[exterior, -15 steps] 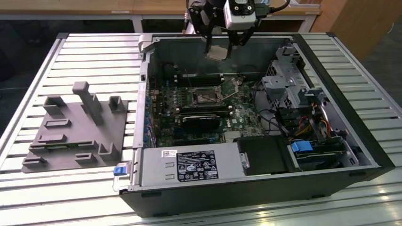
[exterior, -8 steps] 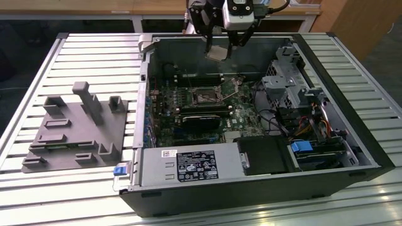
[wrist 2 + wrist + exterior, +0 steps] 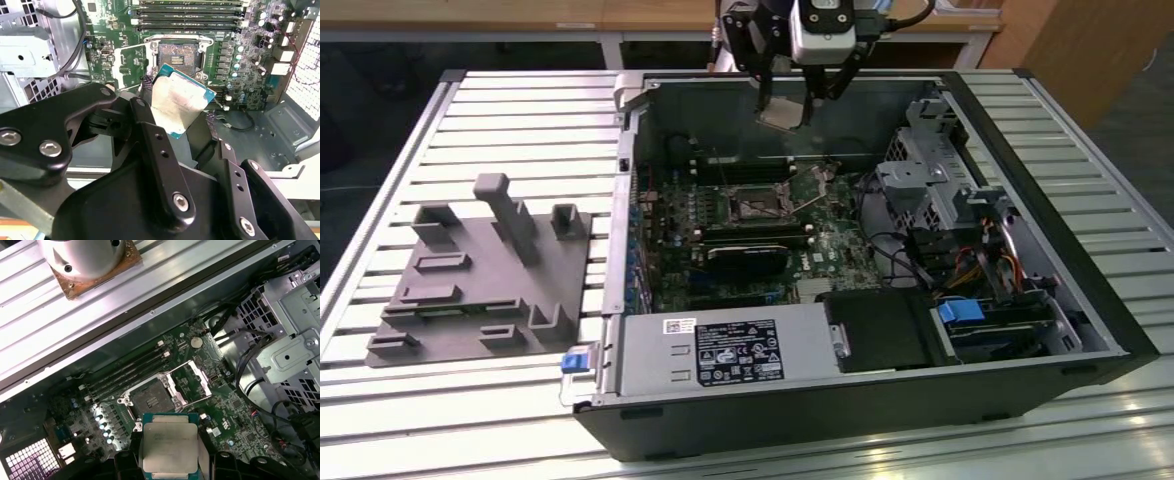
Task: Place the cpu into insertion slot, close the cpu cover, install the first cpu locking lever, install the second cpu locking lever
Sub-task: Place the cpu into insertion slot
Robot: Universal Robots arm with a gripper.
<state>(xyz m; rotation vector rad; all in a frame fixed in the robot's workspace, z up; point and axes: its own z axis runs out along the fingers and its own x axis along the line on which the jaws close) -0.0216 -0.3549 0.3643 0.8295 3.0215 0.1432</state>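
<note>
My gripper (image 3: 787,100) hangs above the back of the open computer case, shut on the cpu (image 3: 783,113). The cpu is a flat square chip with a pale metal top (image 3: 177,100) and a green edge, and it sits between my two black fingers (image 3: 145,110) in both wrist views (image 3: 170,447). The insertion slot (image 3: 149,399) lies bare on the green board (image 3: 754,207), below and ahead of the chip (image 3: 175,52). The cpu cover (image 3: 192,382) is swung open beside the slot (image 3: 127,62). I can make out the locking levers.
Long black memory slots (image 3: 125,372) run next to the socket. A metal drive cage (image 3: 927,185) and cables (image 3: 907,255) fill the case toward the exterior view's right. The power supply (image 3: 720,350) sits at the front. A grey fixture block (image 3: 480,270) rests on the slatted table outside.
</note>
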